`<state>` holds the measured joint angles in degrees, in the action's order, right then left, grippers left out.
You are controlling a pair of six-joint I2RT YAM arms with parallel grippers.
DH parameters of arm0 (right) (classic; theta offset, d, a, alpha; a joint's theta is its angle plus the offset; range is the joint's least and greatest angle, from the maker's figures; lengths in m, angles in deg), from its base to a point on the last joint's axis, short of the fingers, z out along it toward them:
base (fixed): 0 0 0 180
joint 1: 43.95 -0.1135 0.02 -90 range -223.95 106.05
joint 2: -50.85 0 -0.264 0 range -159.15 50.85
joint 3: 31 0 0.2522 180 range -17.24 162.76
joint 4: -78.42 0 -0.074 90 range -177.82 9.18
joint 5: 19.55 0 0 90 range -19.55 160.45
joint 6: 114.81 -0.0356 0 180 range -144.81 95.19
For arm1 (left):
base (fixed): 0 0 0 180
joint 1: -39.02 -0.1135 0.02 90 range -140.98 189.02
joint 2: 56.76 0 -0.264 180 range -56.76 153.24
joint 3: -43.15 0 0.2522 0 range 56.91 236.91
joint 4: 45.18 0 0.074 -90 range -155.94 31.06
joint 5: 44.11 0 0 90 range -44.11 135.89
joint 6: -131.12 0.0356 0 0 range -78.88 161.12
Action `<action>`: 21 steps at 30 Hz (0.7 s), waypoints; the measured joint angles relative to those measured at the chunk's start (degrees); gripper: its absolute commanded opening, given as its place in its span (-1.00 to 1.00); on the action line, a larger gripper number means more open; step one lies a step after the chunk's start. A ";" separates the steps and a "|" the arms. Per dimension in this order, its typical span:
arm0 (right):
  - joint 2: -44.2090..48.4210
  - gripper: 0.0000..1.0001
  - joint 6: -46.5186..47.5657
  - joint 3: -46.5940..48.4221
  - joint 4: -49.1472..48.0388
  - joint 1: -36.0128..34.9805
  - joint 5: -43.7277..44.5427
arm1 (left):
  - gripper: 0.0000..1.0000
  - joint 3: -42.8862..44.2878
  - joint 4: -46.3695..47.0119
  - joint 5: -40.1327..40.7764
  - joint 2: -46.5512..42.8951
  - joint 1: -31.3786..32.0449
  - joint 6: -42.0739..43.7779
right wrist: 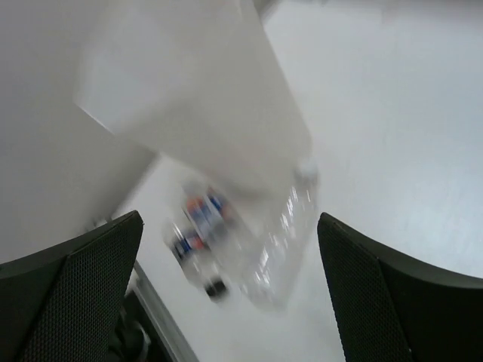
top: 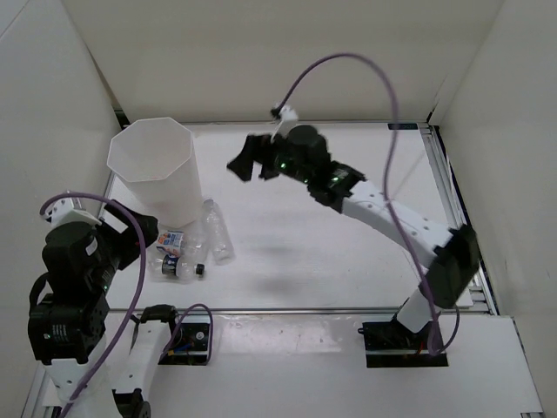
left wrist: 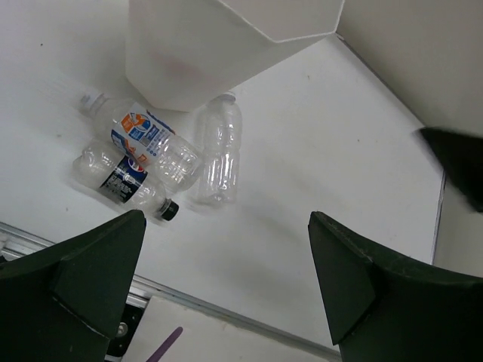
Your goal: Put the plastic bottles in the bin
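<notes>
- Top external view, counted: two arms, two claws, three plastic bottles, one bin.
- Nearest, both arm bases sit on a pale strip in front of the worktop (top: 305, 252), and a purple cable (top: 139, 261) loops over the left arm.
- The left claw (left wrist: 226, 222) hangs above the near left corner. Its two dark fingers are spread wide with nothing between them.
- Just beyond it, all three bottles lie on their sides on the worktop, none inside the bin.
  - The dark-label bottle (left wrist: 124, 181), with a black cap, lies closest to the near edge.
  - The orange-and-blue-label bottle (left wrist: 147, 139) lies right against it, on the bin's side.
  - The bare clear bottle (left wrist: 219, 151) lies to their right, its neck end near the bin's foot.
- The bin (top: 165, 196) is a tall white octagonal container. It stands upright behind the bottles, near the left wall.
- Farther out, the right claw (top: 248, 161) is raised above the worktop to the right of the bin. Its fingers are parted and empty, and its wrist view is blurred.
- A second purple cable (top: 348, 61) arches high over the right arm.
- The worktop is plain white with a metal rail (top: 287, 311) along its near edge.
- Plain off-white panels (top: 287, 52) close it in on the left, far and right sides.
</notes>
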<state>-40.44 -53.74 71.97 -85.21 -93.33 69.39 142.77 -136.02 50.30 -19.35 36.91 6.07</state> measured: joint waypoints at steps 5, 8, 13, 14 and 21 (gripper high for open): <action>-14.84 1.00 -1.46 -4.98 7.04 -1.73 -6.12 | 1.00 -3.82 -0.55 2.29 -3.50 0.00 -4.87; -22.45 1.00 -0.92 -1.86 10.73 -2.97 -8.44 | 1.00 -4.63 -0.52 2.80 -3.52 0.00 -5.97; -34.64 1.00 0.66 14.16 14.01 -4.61 -10.23 | 1.00 -4.92 -0.52 2.95 -3.82 0.00 -6.80; -36.06 1.00 0.74 16.39 13.99 -4.79 -10.54 | 1.00 -4.76 -0.59 2.93 -3.93 0.00 -6.97; -41.70 1.00 -0.37 23.28 13.99 -5.01 -11.08 | 1.00 -2.36 -0.55 1.60 -3.43 0.00 -7.02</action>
<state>-82.14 -54.11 95.25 -71.22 -98.34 58.31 140.41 -136.56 51.89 -22.78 36.91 -0.94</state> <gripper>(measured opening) 0.998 1.000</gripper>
